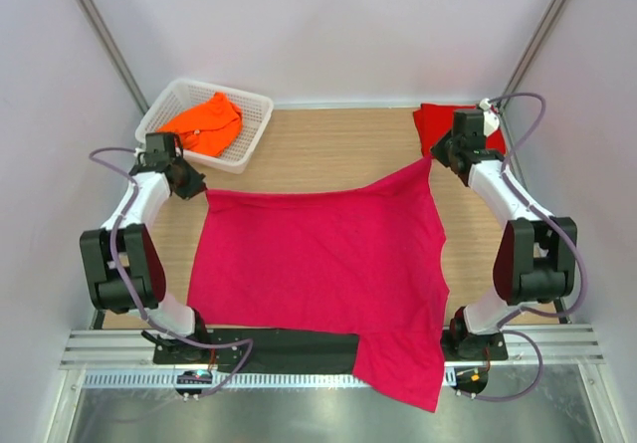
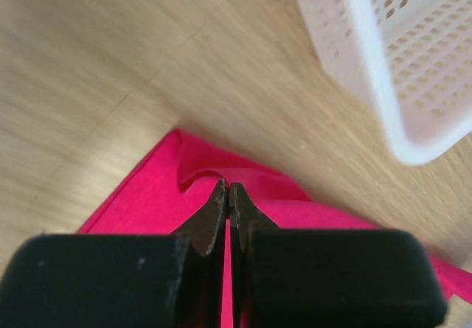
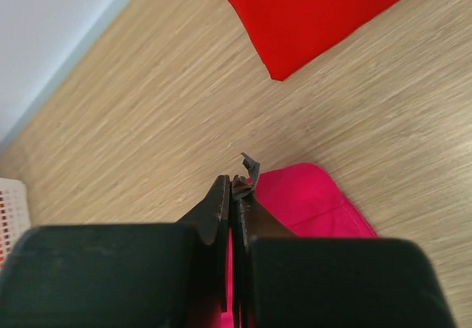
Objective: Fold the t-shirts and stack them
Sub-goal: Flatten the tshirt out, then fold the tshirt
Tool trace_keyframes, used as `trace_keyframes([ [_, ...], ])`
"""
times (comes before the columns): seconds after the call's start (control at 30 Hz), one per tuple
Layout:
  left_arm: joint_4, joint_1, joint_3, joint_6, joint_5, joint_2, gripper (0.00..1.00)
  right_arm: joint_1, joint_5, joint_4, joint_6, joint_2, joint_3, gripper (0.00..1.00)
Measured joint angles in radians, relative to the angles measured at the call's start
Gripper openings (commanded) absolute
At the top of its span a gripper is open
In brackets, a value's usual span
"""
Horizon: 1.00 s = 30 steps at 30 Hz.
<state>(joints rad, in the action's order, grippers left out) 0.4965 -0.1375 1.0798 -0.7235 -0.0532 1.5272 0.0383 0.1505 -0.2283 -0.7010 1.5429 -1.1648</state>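
We see the magenta-pink soft cloth t-shirt (image 1: 318, 264) spread almost flat over the middle of the light wooden worktop (image 1: 328, 144). Its near right part hangs down over the near edge, between the two arm bases. The left end effector (image 1: 202, 190) is closed tight on the far left corner of this shirt. In the left wrist view, the two black fingers (image 2: 210, 221) are pressed together with pink cloth between them. The right end effector (image 1: 435, 160) pinches the far right corner in the same way, with its fingers closed on the cloth, and this corner is pulled up into a point. A small grey tab shows at the fingertips in the right wrist view.

The red cloth t-shirt (image 1: 436, 120) lies folded at the far right corner of the worktop, behind the right end effector and apart from the pink one. The bright orange cloth t-shirt (image 1: 204, 122) lies crumpled inside the white plastic lattice basket (image 1: 255, 106) at the far left
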Motion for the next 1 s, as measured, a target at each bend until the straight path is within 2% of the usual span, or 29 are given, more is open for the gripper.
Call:
trace_keyframes([
  [0.2, -0.065, 0.000, 0.170, 0.022, -0.039, 0.160, 0.00, 0.002, -0.005, -0.006, 0.019, 0.132, -0.107, 0.01],
  [0.47, -0.066, 0.000, 0.196, 0.056, -0.078, 0.194, 0.00, 0.004, -0.003, -0.096, 0.035, 0.131, -0.206, 0.01],
  [0.8, 0.043, 0.000, 0.193, 0.132, -0.088, 0.177, 0.00, 0.005, 0.000, -0.314, 0.038, -0.040, -0.172, 0.01],
  [1.0, 0.106, 0.000, 0.175, 0.170, -0.085, 0.162, 0.00, 0.005, 0.002, -0.402, 0.040, -0.189, -0.072, 0.01],
])
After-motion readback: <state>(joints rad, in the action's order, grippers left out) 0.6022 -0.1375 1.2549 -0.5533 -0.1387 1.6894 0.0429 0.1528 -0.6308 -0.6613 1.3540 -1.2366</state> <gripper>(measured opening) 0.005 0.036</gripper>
